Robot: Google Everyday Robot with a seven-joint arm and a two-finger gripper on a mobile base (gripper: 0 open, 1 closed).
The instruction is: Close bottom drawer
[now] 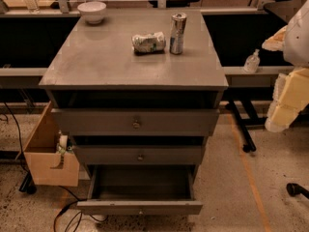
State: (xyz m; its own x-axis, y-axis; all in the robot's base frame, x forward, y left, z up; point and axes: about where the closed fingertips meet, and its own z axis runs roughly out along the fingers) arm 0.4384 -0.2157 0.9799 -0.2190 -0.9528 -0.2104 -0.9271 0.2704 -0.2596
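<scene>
The grey cabinet [130, 64] has three drawers. The bottom drawer [140, 207] is pulled far out toward me. Its thin front panel sits low near the floor with a tiny knob [140, 211], and its inside [142, 182] looks empty. The middle drawer [140, 154] and the top drawer [136, 122] stick out only slightly. My gripper [285, 108], pale and yellowish, hangs at the right edge of the view. It is well to the right of the cabinet, higher than the top drawer, and touches nothing.
On the cabinet top stand a white bowl [92, 11], a crushed can lying down [148, 42] and an upright can [177, 27]. A cardboard box [48, 153] stands at the cabinet's left. Cables [72, 216] lie on the floor. A black table leg [241, 124] and a small clear bottle [251, 62] are at the right.
</scene>
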